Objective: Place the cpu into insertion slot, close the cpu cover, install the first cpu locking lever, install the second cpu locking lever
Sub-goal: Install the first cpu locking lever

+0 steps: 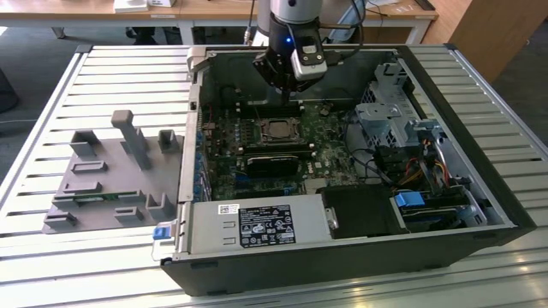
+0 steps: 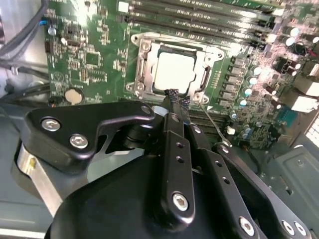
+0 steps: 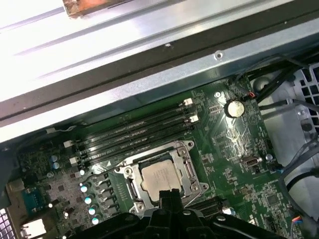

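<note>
The cpu point(image 2: 173, 72) lies seated in the insertion slot point(image 3: 133, 186), with the cpu cover point(image 2: 143, 63) lying flat around it. The tool point(image 2: 174, 98) hangs above the socket, fingers apparently pressed together. Contact with the cover cannot be confirmed.

Around me, a slatted metal table point(image 1: 51, 96) is carrying everything, its pale ribs running across the exterior view. Bright light is glaring off the slats nearest the camera. Behind it, wooden desks point(image 1: 222, 9) on white legs are standing along the far side. A dark grey floor point(image 1: 34, 48) is showing beneath them, and a wooden cabinet point(image 1: 492, 32) is rising at the exterior view's right.
</note>
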Robot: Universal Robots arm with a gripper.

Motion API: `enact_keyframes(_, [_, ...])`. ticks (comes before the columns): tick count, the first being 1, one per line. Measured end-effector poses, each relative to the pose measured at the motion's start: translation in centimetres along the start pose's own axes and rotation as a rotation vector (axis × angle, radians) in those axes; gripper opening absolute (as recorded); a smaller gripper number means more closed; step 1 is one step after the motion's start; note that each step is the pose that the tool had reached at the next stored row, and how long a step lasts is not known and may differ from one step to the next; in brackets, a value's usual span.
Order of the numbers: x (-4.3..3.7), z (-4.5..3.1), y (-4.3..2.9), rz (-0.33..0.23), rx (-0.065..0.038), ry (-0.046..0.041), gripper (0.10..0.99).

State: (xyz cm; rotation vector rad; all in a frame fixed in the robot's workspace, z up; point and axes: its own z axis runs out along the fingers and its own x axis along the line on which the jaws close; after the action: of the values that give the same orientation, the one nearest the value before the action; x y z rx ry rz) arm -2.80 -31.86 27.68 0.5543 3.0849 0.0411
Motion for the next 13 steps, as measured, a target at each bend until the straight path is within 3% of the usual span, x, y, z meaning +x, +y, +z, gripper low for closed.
enact_keyframes(1, [0.0,0.02,0.0,-0.006,-0.008,0.0029,0.106])
enact_keyframes(3, [0.0,0.04,0.0,-0.021,-0.014,0.0056,0.106])
enact_keyframes(13, [0.0,0.06,0.0,-0.156,-0.014,0.0105,0.106])
